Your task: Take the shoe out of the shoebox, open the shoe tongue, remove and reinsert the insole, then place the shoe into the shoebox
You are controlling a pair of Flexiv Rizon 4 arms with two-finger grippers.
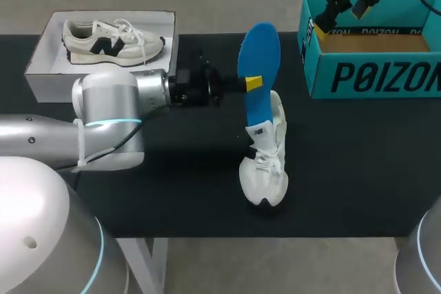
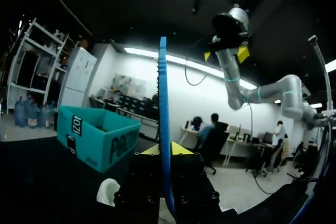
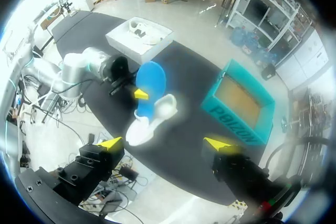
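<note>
A white shoe [image 1: 265,163] stands on the black table [image 1: 344,170], toe toward the front edge. A blue insole [image 1: 259,60] stands up out of it, its lower end at the shoe's opening. My left gripper [image 1: 252,83] comes in from the left and is shut on the insole's middle. In the left wrist view the insole [image 2: 163,119] shows edge-on between the yellow tips [image 2: 165,149]. My right gripper [image 1: 341,15] hangs open, high over the teal shoebox [image 1: 372,74]. Its wrist view looks down past its wide-apart tips [image 3: 164,144] on the shoe [image 3: 149,121], insole [image 3: 151,80] and shoebox [image 3: 239,100].
A white box [image 1: 41,67] with a second, beige and dark shoe [image 1: 110,41] sits at the back left. The teal shoebox at the back right shows only its brown bottom inside.
</note>
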